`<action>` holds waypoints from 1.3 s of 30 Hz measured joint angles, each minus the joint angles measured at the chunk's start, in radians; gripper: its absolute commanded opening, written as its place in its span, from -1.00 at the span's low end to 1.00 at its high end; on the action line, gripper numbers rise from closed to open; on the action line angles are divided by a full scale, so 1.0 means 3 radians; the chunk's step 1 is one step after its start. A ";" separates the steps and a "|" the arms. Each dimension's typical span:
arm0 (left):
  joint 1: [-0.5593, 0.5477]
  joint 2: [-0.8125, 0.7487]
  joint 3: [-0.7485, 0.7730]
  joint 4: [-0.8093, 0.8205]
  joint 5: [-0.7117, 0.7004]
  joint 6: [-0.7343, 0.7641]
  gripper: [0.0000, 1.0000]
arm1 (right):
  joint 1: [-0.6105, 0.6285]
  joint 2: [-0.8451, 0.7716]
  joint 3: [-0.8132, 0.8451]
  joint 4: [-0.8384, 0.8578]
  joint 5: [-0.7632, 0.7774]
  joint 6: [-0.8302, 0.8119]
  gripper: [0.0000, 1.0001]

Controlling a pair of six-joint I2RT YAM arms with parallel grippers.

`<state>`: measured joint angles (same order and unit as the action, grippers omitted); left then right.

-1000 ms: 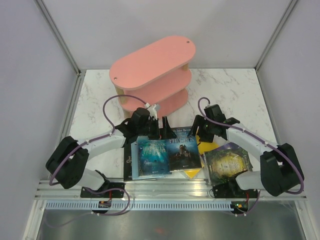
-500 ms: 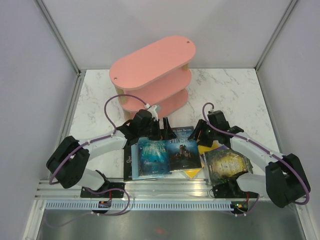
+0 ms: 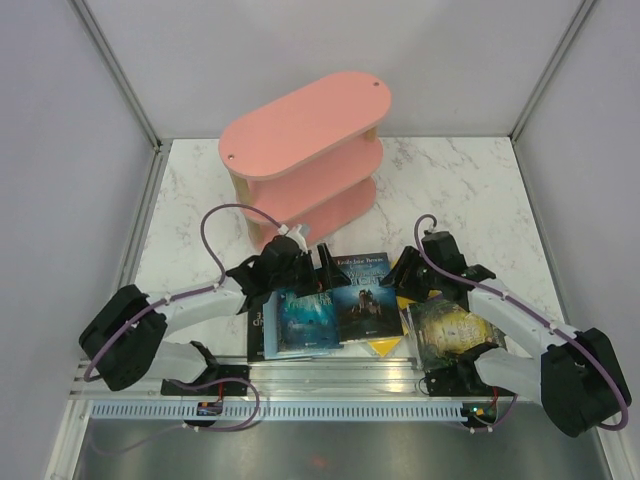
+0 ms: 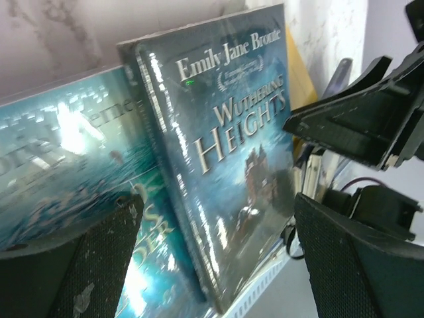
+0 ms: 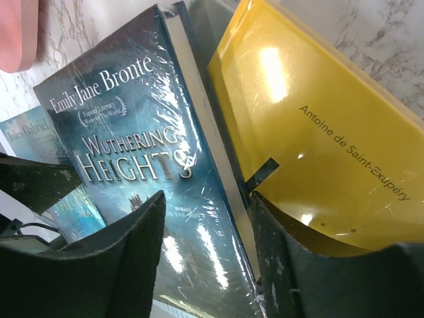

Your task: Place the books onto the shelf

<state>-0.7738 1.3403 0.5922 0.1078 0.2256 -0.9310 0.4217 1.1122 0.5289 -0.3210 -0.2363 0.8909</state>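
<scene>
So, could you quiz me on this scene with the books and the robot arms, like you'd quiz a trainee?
1. True or false: the yellow book lies on top of the dark castle book.
2. Which title is printed on the dark castle book? A) Dracula B) Wuthering Heights C) Emma
3. Fill in: the left gripper's jaws stand wide ____.
Key: 1 false, the yellow one lies underneath; 2 B; 3 open.

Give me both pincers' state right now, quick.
Left pincer: open, holding nothing.
Right pincer: open, astride the edge of the Wuthering Heights book, no grip visible.
</scene>
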 measured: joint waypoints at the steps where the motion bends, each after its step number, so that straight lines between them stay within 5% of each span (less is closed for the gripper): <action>1: -0.0038 0.0055 -0.0010 0.0104 -0.0006 -0.0072 1.00 | 0.0000 -0.0006 -0.0009 0.0000 0.0001 0.0001 0.06; 9: -0.0216 0.0399 -0.0210 0.0979 -0.0028 -0.0456 0.96 | -0.0028 0.0005 -0.0042 0.0037 -0.0045 -0.0010 -0.30; 15: -0.0298 0.0364 -0.0350 0.1264 -0.0103 -0.0690 0.66 | -0.0032 0.0008 -0.0061 0.0109 -0.0130 -0.0027 -0.45; 18: -0.0356 0.0268 -0.0453 0.1207 -0.0120 -0.0853 0.38 | -0.0031 0.0025 -0.0092 0.0182 -0.0216 -0.0027 -0.55; 21: -0.0420 0.0221 -0.0507 0.1071 -0.0127 -0.0917 -0.25 | -0.0032 0.0050 -0.0116 0.0276 -0.0306 -0.0015 -0.59; 22: -0.0434 0.0220 -0.0521 0.1026 -0.0117 -0.0932 -0.83 | -0.0031 0.0058 -0.0120 0.0300 -0.0342 -0.0014 -0.59; 24: -0.0429 0.0175 -0.0562 0.1074 -0.0034 -0.1099 -0.95 | -0.0041 0.0055 -0.0123 0.0295 -0.0357 -0.0015 -0.58; 27: -0.0422 -0.0014 -0.0544 0.1034 -0.0031 -0.1123 -0.95 | -0.0064 -0.0020 -0.0122 0.0292 -0.0373 -0.0014 -0.26; 28: -0.0430 -0.0060 -0.0544 0.0973 -0.0033 -0.1120 -0.95 | -0.0056 -0.0036 -0.0122 0.0268 -0.0387 0.0003 0.39; 30: -0.0459 -0.0205 -0.0543 0.0776 -0.0034 -0.1113 -0.96 | -0.0024 -0.0092 -0.0109 0.0243 -0.0492 0.0062 0.96; 39: -0.0462 -0.1696 -0.0484 -0.1006 -0.0397 -0.1002 -0.95 | 0.0022 -0.0575 0.0406 0.0071 -0.0674 0.0245 0.96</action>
<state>-0.9123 0.8314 0.4469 -0.1940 0.1066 -1.2316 0.4282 0.9398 0.6506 -0.2996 -0.4385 0.9646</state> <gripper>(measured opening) 0.275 0.981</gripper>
